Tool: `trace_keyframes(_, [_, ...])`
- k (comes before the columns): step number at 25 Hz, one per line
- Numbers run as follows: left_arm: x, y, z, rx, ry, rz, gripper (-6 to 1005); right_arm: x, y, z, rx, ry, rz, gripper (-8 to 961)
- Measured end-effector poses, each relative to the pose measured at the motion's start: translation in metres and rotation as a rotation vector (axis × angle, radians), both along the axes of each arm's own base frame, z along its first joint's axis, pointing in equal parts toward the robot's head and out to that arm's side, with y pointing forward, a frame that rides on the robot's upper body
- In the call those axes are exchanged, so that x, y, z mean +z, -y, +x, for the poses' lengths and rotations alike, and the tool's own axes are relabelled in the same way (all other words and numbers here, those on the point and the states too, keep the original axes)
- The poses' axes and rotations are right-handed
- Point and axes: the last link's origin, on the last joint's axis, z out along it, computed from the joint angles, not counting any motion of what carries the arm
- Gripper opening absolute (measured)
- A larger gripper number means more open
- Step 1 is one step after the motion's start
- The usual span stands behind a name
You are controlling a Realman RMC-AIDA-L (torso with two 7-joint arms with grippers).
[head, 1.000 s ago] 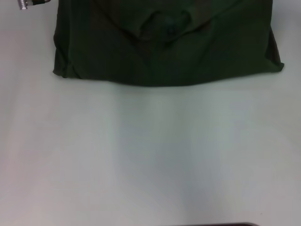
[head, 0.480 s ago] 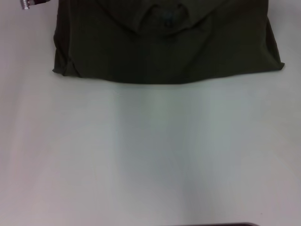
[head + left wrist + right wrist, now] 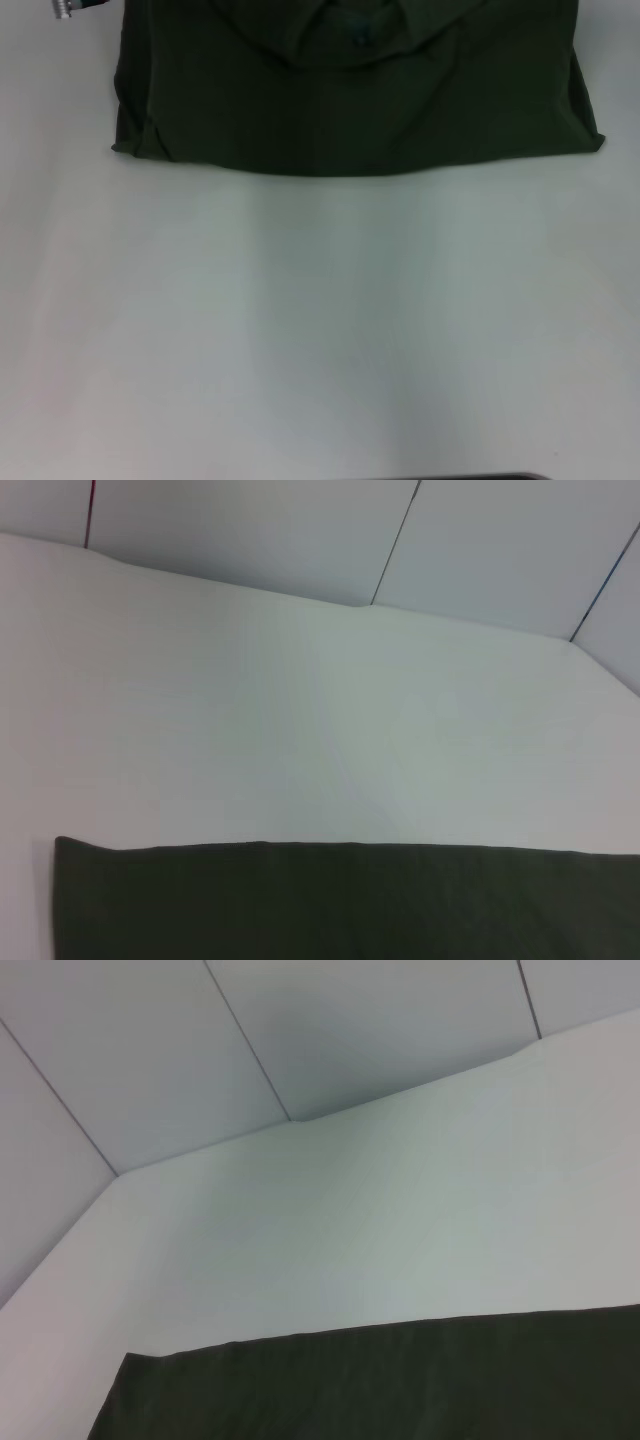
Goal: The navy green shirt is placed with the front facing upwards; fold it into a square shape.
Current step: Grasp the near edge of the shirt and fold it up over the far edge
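Shirt: dark olive green, folded, near part lying at the far side of the white table, far part held up by both grippers, collar opening upward. Straight edges show in both wrist views.
Left arm: a metal part at the shirt's far left corner.
Claws: state cannot be told.

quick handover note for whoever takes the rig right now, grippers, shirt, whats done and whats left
Left gripper: only a metal bit shows at the head view's top left edge; fingers not in view. Right gripper: not in view.
The dark olive-green cotton shirt lies partly on the white table at its far side, its far part held up by both grippers, already folded into a wide block, collar showing on top.
Left: it is wider than square, so probably one more fold.
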Motion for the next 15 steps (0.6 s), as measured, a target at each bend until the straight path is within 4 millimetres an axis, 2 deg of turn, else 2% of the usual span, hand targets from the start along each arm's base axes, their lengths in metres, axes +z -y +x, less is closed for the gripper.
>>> trace_keyframes(6, [-0.001,0.000,-0.002,0.001,-0.003,0.010,49,-0.003,0.000,-0.002,0.012,0.009,-0.013,44])
trace_keyframes(11, [0.004,0.000,-0.013,0.072,0.040,0.018,50,-0.005,0.002,0.002,0.004,0.023,-0.029,44])
trace_keyframes(15, [0.007,0.000,-0.017,0.083,0.042,0.014,209,-0.005,0.003,0.005,-0.003,0.037,-0.031,150])
